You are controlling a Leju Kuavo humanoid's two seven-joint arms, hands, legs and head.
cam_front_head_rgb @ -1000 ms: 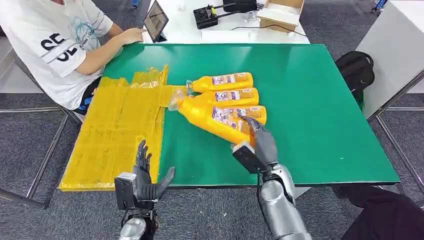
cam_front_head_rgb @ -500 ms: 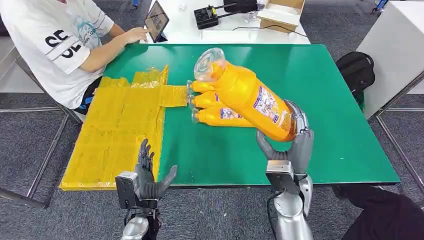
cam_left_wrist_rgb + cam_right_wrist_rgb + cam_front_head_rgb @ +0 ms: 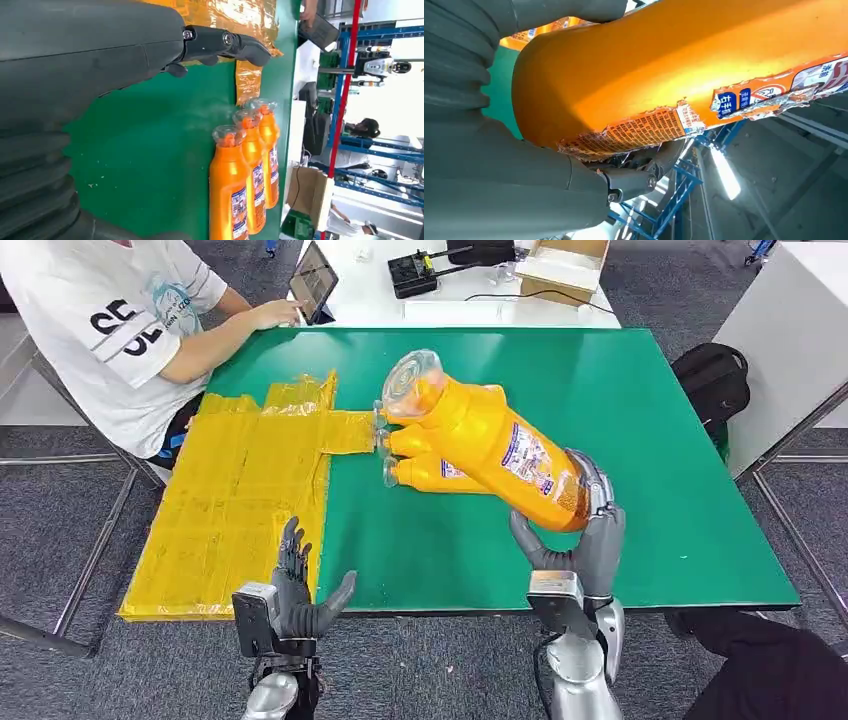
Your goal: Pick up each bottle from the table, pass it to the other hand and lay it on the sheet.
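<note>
Now: right hand (image 3: 582, 530) grips orange-filled bottle (image 3: 490, 440) | left hand (image 3: 295, 590) open, empty

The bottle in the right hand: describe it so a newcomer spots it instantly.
Start at the green table; above its near right part, the right hand grips an orange bottle by its base. Unlike the three bottles lying flat, it is lifted and tilted, clear cap up.

You see a glossy orange plastic bottle (image 3: 490, 445) with a clear cap and a torn, crinkled paper-like label (image 3: 644, 131), gripped by the matt dark right hand (image 3: 580, 540). The sheet (image 3: 230, 500) on the left looks like shiny, wrinkled yellow film, and the green table (image 3: 650, 440) top is smooth and matt. The left hand (image 3: 295, 595) has the same matt dark finish on its fingers (image 3: 225, 42) and ribbed cover.
</note>
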